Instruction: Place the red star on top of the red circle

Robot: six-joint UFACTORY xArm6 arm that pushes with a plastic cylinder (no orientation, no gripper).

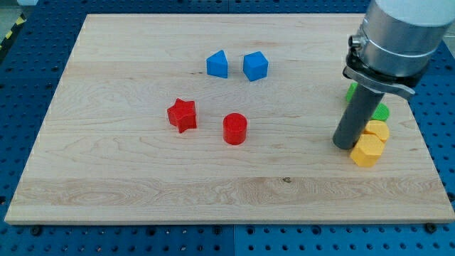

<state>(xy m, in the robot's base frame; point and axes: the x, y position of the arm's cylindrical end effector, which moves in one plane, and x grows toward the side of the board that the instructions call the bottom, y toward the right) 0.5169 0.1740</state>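
My tip (344,146) rests on the bench (142,192), touching the yellow blocks (370,144). It grasps nothing. The red star (182,115) and red circle (234,129) sit apart, well toward the view's left of it.

Bright, even lighting; sharp focus throughout

Soft, short shadows are cast just beside the red star (182,115) and red circle (234,129); a mild sheen is seen on the wooden board (142,178) around the star.

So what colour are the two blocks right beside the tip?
Yellow blocks, touching my tip on its right in the camera view.
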